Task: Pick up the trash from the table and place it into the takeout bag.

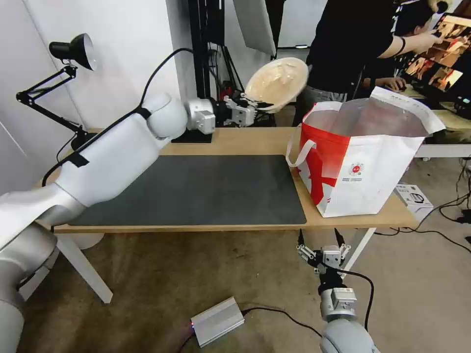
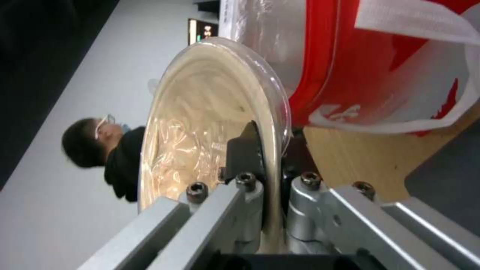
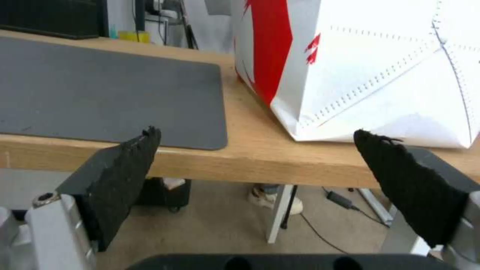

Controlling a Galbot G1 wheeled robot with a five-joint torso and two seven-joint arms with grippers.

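The left pincer (image 1: 256,104) grips the tilted shallow beige bowl (image 1: 277,82) by its rim, apparently to tip it into the takeout bag (image 1: 360,162), while the right pincer (image 1: 321,241) waits spread below the surface (image 1: 245,141).

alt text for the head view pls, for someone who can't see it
The left gripper holds a shallow beige bowl tilted in the air beside the open top of the red and white takeout bag, which stands on the right end of the table. The right gripper hangs open below the table's front edge.
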